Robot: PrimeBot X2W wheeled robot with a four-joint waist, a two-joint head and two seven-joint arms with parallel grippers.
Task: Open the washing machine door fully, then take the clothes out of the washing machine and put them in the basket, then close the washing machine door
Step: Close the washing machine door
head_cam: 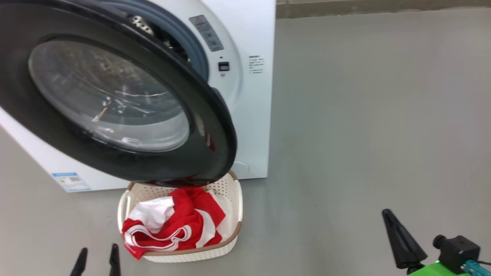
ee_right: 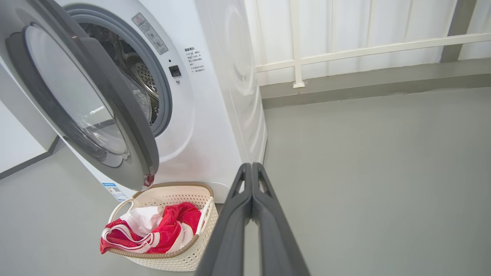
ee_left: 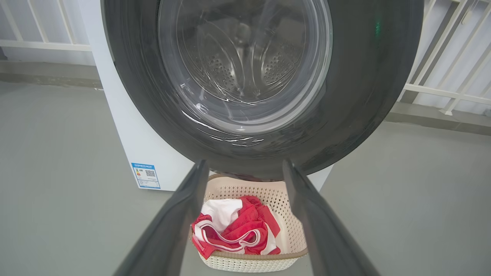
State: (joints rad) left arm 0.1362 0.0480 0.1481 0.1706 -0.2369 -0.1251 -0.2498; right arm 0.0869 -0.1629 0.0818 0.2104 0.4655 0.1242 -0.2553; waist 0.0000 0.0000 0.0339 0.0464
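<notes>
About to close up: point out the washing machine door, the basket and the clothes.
washing machine door (head_cam: 209, 130), head view, glossy black rim near its free edge.
basket (head_cam: 191, 257), head view, perforated front wall.
clothes (head_cam: 188, 218), head view, red fabric in the middle.

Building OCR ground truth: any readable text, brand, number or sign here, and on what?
None legible enough to quote.
Grey sticker, washing machine front: warning triangle, words too small.
Printed block beside it: blurred.
Blue label, low on front: QR code, text too small.

The clothes (head_cam: 180, 224) lie in the basket (head_cam: 239, 201), which stands on the floor (head_cam: 364, 134) before the washing machine (head_cam: 253, 115), under its door (head_cam: 209, 126).
</notes>
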